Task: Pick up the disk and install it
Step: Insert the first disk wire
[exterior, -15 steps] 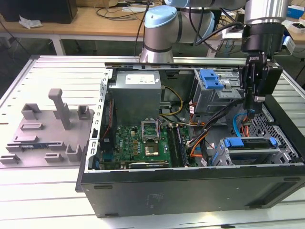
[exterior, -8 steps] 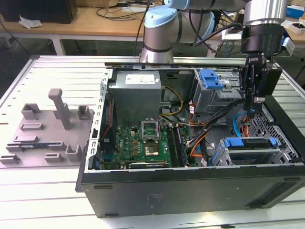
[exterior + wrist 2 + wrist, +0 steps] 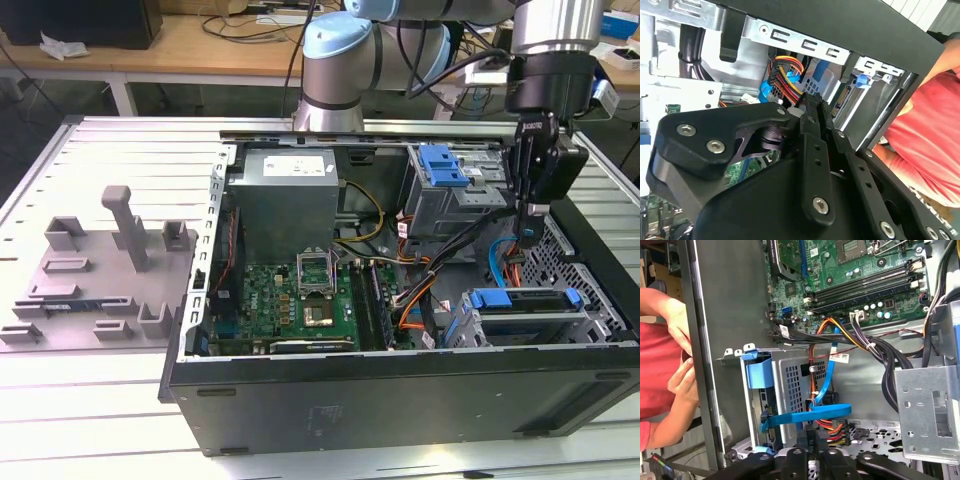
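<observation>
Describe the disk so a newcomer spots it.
In the open black computer case, look at the near corner on the exterior view's right. The disk lies flat there, blue bracket framing silver metal, unlike the bare blue latch behind.

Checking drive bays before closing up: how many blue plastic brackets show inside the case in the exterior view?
2. One blue bracket tops the far drive cage; the other lies on the near cage, at the exterior view's right. More may be hidden.

The arm [image 3: 553,45] hangs tilted; claw [image 3: 528,236] points down at a slant, fingers [image 3: 811,111] pressed together.
</observation>
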Available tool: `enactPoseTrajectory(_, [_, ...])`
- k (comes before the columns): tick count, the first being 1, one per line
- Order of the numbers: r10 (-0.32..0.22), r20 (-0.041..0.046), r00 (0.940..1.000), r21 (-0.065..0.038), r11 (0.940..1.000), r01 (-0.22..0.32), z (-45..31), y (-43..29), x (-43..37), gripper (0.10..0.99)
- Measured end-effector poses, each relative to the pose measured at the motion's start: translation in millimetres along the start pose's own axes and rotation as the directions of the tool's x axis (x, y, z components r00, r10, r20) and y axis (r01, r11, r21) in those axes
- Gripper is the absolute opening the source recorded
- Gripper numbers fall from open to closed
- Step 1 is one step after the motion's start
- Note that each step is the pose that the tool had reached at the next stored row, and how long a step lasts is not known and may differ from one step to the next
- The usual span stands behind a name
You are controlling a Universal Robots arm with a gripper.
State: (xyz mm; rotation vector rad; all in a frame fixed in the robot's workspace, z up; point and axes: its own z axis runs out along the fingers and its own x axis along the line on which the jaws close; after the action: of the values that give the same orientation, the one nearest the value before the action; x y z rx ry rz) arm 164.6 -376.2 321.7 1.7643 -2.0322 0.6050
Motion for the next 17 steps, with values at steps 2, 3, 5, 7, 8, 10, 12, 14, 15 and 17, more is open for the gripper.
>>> enactPoseTrajectory(2, [0.002,-0.0004,1.0000,-0.003,1.0000,-0.002,0.6,-0.2,0.9,0.169])
enactPoseTrajectory(3, [0.002,-0.0005,1.0000,-0.003,1.0000,-0.002,0.7,-0.2,1.0,0.169])
enactPoseTrajectory(5, [0.002,-0.0005,1.0000,-0.003,1.0000,-0.002,0.7,-0.2,1.0,0.169])
enactPoseTrajectory(7, [0.002,-0.0002,1.0000,-0.003,1.0000,-0.002,1.3,-0.5,2.3,0.169])
enactPoseTrajectory(8, [0.002,0.0018,1.0000,-0.004,1.0000,-0.002,1.7,-0.8,3.3,0.169])
enactPoseTrajectory(10, [0.002,0.0182,0.9998,-0.006,1.0000,-0.002,3.2,-1.8,9.0,0.169])
enactPoseTrajectory(12, [0.002,0.0269,0.9996,-0.007,1.0000,-0.002,2.0,-2.5,12.9,0.169])
enactPoseTrajectory(14, [0.002,0.0358,0.9994,-0.009,1.0000,-0.002,-0.6,-3.2,17.6,0.169])
enactPoseTrajectory(15, [0.002,0.0389,0.9992,-0.009,1.0000,-0.002,-2.9,-3.7,21.2,0.169])
enactPoseTrajectory(17, [0.002,0.0525,0.9986,-0.011,0.9999,-0.002,-4.1,-4.9,29.4,0.169])
